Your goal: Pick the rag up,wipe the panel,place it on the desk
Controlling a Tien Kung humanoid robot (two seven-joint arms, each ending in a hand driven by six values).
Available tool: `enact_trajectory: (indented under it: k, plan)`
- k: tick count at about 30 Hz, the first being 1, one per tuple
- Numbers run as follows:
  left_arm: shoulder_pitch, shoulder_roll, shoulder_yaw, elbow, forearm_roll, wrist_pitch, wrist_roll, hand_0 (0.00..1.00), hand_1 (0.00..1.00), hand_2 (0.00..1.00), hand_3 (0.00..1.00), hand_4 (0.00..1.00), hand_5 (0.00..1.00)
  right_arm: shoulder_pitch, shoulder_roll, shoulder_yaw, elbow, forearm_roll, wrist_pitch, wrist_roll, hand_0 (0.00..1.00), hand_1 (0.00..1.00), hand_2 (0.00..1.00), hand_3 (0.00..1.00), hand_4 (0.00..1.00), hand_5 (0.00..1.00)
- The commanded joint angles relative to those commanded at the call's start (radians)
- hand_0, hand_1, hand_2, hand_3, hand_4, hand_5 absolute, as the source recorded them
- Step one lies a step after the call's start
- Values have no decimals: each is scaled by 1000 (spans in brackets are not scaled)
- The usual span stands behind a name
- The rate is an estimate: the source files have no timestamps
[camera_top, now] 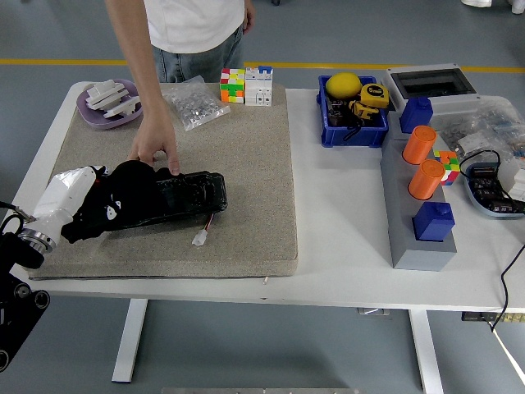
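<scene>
Left hand presses a black rag on the panel, lower left of the frame.
The rag lies over the panel's left end on the tan mat, which sits on the white desk; the hand is wrapped in white, its fingers buried in the rag and seemingly holding it. A person's hand reaches down from the top of the frame and rests on the panel's upper edge, touching the rag. A small white connector lies just below the panel. Upper left sits a purple dish; a bag and 2 cubes lie along the mat's top edge. The right hand is out of frame.
</scene>
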Motion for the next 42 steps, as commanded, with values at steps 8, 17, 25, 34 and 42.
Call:
enact_trajectory:
  k: [8, 17, 25, 34, 42]
  plan:
    - [-73, -31, 95, 6, -16, 0, 0, 282, 321, 542, 479, 402, 2, 2, 3, -15, 0, 11, 1, -3, 794, 678, 683, 604, 984, 451]
    - [-113, -55, 167, 12, -25, -2, 5, 283, 322, 542, 479, 399, 2, 2, 7, -43, 0, 37, 5, -4, 794, 678, 683, 603, 984, 453]
    - [-145, -87, 222, 19, -33, -1, 6, 283, 322, 543, 480, 401, 2, -1, 7, -78, 0, 58, 15, -11, 795, 678, 683, 603, 984, 452]
    - [-171, -122, 254, 24, -36, -1, 9, 283, 322, 543, 481, 404, 2, -4, 9, -105, 0, 81, 19, -12, 793, 679, 683, 604, 984, 452]
    - [-165, -124, 247, 26, -33, 0, 10, 283, 322, 543, 481, 402, 2, -2, 9, -85, 0, 64, 21, -11, 794, 679, 683, 604, 984, 453]
